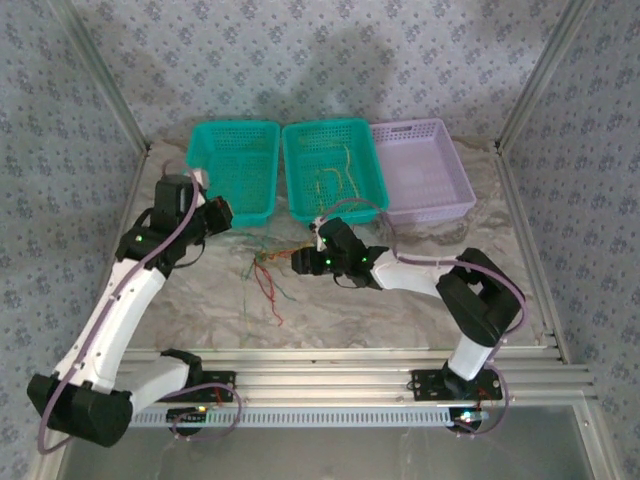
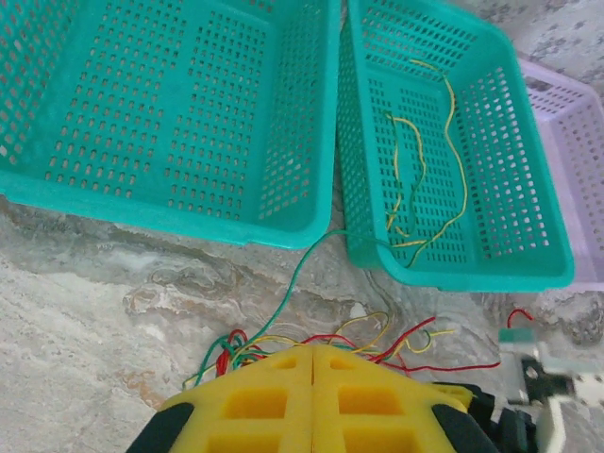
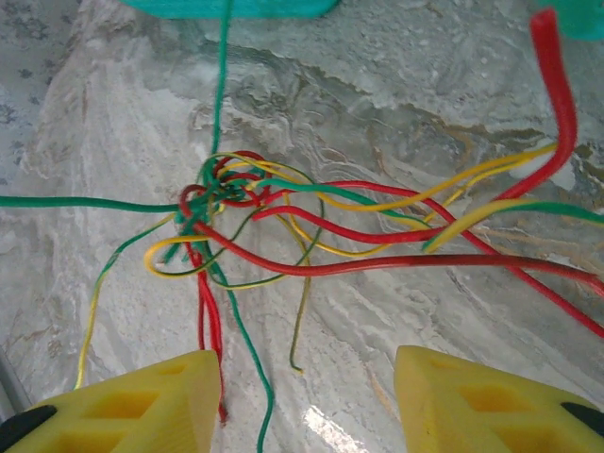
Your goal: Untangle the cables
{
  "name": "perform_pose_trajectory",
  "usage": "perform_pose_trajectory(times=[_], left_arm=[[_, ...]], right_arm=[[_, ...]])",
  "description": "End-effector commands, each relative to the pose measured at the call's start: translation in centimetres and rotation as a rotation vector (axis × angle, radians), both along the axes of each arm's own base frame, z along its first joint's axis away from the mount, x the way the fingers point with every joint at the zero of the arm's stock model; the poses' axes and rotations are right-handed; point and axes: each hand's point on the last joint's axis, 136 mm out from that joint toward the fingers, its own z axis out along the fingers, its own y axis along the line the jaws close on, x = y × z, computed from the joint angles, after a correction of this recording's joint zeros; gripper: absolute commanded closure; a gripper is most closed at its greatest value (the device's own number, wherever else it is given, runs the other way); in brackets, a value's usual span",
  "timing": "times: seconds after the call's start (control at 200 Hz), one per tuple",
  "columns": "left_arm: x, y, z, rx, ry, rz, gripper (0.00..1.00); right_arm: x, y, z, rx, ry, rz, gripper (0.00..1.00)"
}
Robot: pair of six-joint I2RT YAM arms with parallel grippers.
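My right tool (image 3: 304, 357) gaped open; my left tool (image 2: 311, 354) sat tightly closed. Just beyond, the cables (image 3: 245, 217) lay knotted on the desk (image 3: 425, 113): light, limp and slippery, so I'd pinch a loose end. More lay in the teal basket (image 2: 453, 274).

Overhead plus wrist close-ups (cables (image 3: 219, 192) shared)

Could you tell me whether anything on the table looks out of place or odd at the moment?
Yes: the cables lie knotted in one clump on the marble table, and a green strand trails from it towards the near corner of the middle teal basket.
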Motion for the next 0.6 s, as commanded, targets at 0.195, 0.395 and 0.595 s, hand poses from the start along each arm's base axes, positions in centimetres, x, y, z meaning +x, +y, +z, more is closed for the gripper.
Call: perform_pose_trajectory(times=[0.195, 0.395, 0.595], left_arm=[[-1.6, -0.8, 3.6, -0.062, -0.187, -0.079, 1.00], [-1.9, -0.8, 3.8, -0.067, -0.212, -0.082, 1.00], [-2.1, -0.5, 3.6, -0.053, -0.213, -0.072, 1.00]], right_arm=[[0.8, 2.1, 1.0, 0.040, 0.004, -0.039, 0.49], [0.4, 2.3, -0.7, 0.051, 0.109, -0.084, 0.49], [-0.2, -0.7, 0.5, 0.010, 0.119, -0.168, 0.49]])
